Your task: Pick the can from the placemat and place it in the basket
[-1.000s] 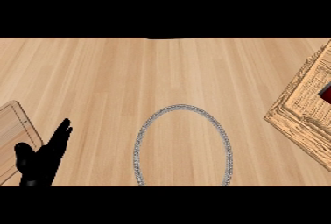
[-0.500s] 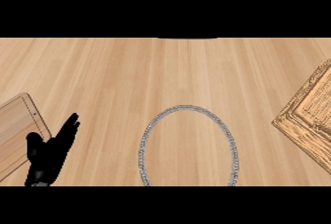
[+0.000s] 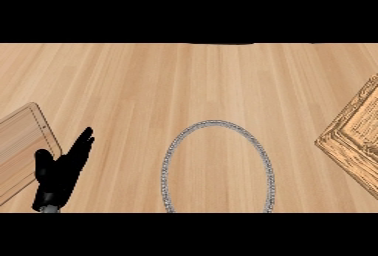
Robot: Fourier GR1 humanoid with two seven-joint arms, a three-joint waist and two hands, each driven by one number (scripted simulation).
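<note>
The placemat point(image 3: 169, 159) is an oval the colour of the counter with a grey beaded rim, low in the middle of the head view. Nothing stands on it, and no can shows anywhere. The wooden basket point(image 3: 357, 141) juts in from the right edge, cut off by the frame, so its inside is hidden. My left hand point(image 3: 62, 173) rests at the lower left, left of the placemat, open with fingers pointing up and holding nothing. My right hand is out of view.
A light wooden board point(image 3: 22, 145) lies at the left edge, just beside my left hand. Bare wooden counter point(image 3: 192, 80) stretches across the far half of the view.
Everything has slid rightwards in the view: the basket sits further off the right edge, and a dark red thing seen inside it has left the frame. More of the board shows.
</note>
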